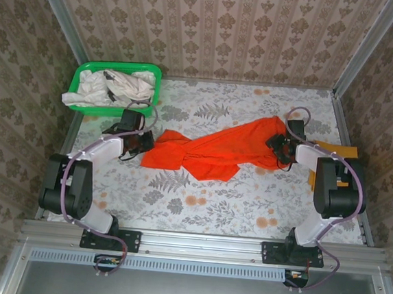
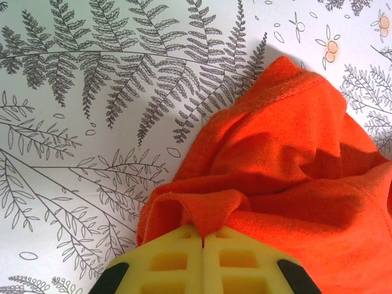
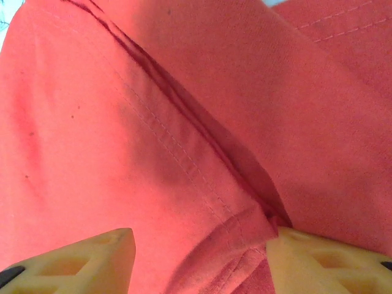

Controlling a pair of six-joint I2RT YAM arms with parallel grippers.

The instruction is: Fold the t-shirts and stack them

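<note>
**Gripping the second end**

The orange-red t-shirt [image 1: 213, 152] lies bunched mid-frame in the top view. The left gripper [image 2: 203, 236] pinches its end at frame left. The right gripper [image 3: 199, 245], jaws apart, straddles a stitched fold, perhaps a sleeve. Close squarely on that fold, then pull taut.

Walls: beige wallpaper [image 1: 214, 25] with a repeating brown damask motif closed in three sides.
Table: the table [image 1: 211, 210] was covered in white cloth printed with grey fern leaves and small orange blossoms.
Frame: pale metal posts [image 1: 56, 18] rose at the back corners, and an aluminium rail [image 1: 202, 244] ran along the near edge.
Near side: a dark grey panel [image 1: 197, 291] lay below the rail.
Light: soft and even, casting short shadows.
</note>
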